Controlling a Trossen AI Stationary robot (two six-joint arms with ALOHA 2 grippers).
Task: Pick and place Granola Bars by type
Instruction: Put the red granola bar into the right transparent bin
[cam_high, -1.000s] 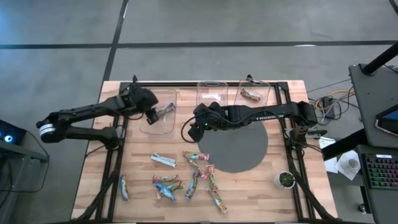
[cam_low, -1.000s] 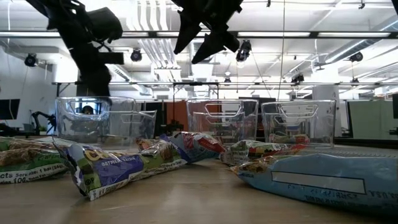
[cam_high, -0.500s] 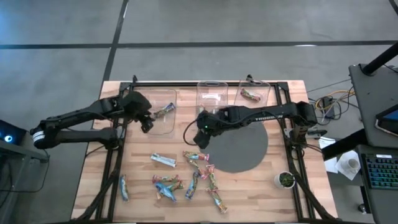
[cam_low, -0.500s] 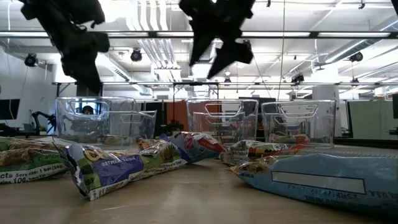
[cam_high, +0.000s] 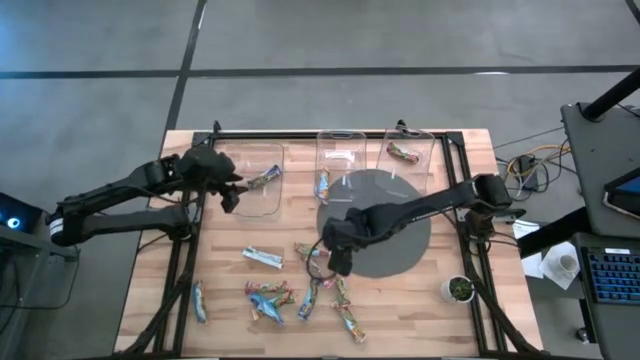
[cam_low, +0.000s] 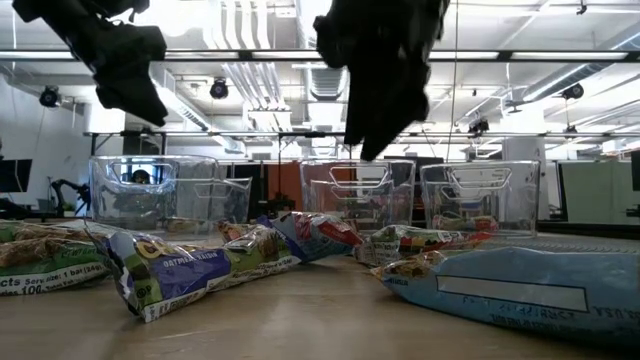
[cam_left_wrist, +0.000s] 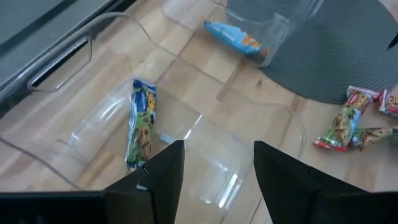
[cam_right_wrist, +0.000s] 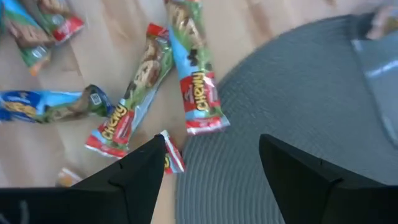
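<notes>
Several granola bars (cam_high: 300, 285) in shiny wrappers lie flat and loosely scattered on the wooden table near its near edge. One multicoloured bar (cam_left_wrist: 142, 121) lies in the left clear bin (cam_high: 255, 180), a blue one (cam_high: 323, 183) in the middle bin, and a red-brown one (cam_high: 402, 152) in the right bin. My right gripper (cam_high: 338, 262) hangs open above the pile, at the grey mat's edge; two green-and-red bars (cam_right_wrist: 193, 68) lie ahead of its fingers. My left gripper (cam_high: 228, 195) is open and hovers at the left bin's left side.
A round grey mat (cam_high: 385, 225) lies right of the table's centre. Three clear bins stand in a row along the far side (cam_low: 345, 195). A small potted plant (cam_high: 460, 288) sits near the right near corner. One bar (cam_high: 200, 300) lies apart at the left near side.
My right gripper has swung from beside the middle bin toward the near edge and come down over the pile of bars, staying open. The blue bar in the middle bin now shows uncovered. My left gripper has drawn a little leftward and up from over the left bin.
</notes>
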